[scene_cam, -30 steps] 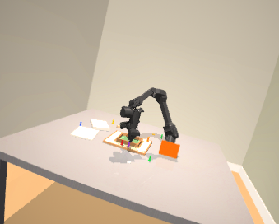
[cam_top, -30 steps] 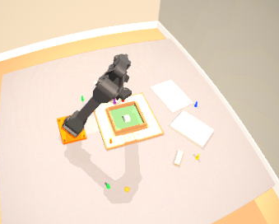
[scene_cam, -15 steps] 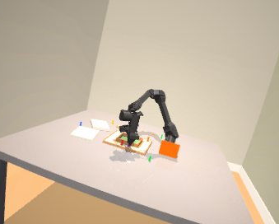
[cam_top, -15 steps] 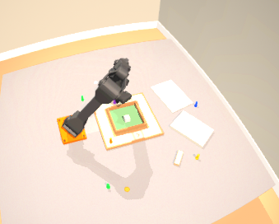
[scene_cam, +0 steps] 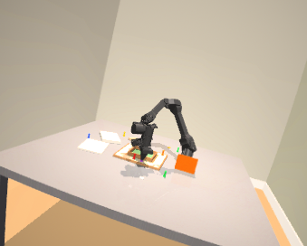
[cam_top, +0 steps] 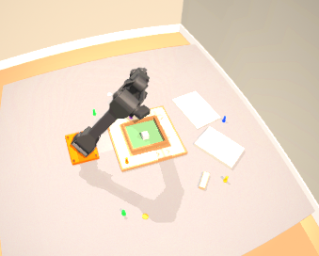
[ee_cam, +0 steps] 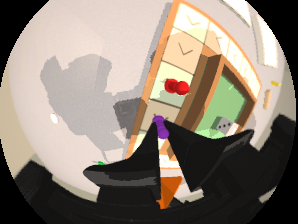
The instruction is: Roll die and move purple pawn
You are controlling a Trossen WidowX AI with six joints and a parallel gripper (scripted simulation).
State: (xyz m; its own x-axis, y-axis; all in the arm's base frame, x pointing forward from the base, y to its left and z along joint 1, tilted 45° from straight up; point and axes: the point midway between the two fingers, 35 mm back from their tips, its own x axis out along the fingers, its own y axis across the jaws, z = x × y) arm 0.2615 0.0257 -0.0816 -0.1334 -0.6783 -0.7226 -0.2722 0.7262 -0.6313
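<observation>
Looking small, rounded and vivid purple, the pawn is pinched in the pincer.

Obstacle: red pawn near hand | inner side: raised tray wall | outer side: passage over low board edge | above red pawn: open room

Top view: high above the tabletop, looking steeply down; bottom corner cropped. Exterior: farther out, just above tabletop level, off the edge that tops the top view, facing across to the opposite edge. Wrist: nearest, round and wide, looking down past my fingers. Top and exterior share most of the tabletop; all three share the board.
</observation>
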